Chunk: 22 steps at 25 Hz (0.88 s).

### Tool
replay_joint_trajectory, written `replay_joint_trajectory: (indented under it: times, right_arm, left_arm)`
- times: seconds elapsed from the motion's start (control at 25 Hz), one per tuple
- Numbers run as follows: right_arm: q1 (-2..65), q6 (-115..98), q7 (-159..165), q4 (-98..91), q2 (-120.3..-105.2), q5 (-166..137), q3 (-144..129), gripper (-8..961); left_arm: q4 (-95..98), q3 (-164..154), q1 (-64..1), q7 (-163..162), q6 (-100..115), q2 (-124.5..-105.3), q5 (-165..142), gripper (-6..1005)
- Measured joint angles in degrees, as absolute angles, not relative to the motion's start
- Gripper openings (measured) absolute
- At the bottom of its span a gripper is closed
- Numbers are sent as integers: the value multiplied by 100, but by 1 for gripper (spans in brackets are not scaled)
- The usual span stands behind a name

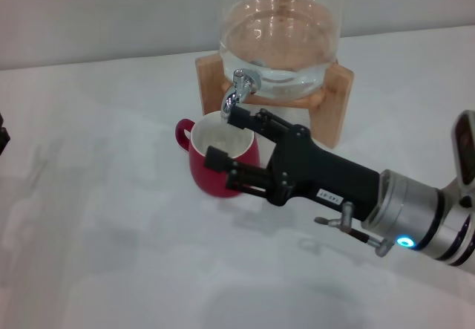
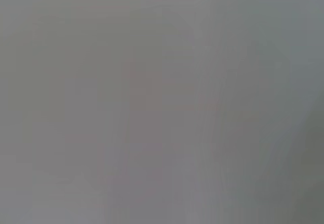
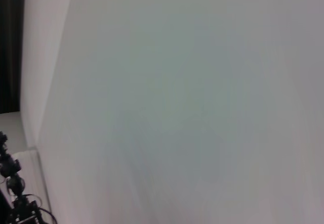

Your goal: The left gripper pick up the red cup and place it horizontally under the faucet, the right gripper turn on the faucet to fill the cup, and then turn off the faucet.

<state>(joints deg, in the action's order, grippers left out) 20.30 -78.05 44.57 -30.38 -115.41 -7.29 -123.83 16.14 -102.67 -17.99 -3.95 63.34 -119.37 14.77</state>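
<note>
One black right tool [image 1: 227, 137] reaching in from 4 o'clock, fingers spread over the red cup [image 1: 219, 167]. Upright on the white surface [image 1: 96, 232], handle toward 10 o'clock. Just beyond at 12 o'clock, chrome faucet [image 1: 240, 90] on glass jar [image 1: 280, 39], wooden stand [image 1: 338, 102].

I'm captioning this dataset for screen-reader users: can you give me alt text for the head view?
The right end effector, fingers open, reaches in from the right over a red cup standing upright on a white table under the chrome faucet of a glass jar on a wooden stand.
</note>
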Motion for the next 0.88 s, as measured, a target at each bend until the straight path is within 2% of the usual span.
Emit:
replay_joint_trajectory:
  times: [0.88]
  right_arm:
    - [2206, -6888, 4465, -3476, -11549, -712, -12629, 855]
  left_arm:
    - [1614, -10308, -1802, -396, 6346, -11945, 1437, 872]
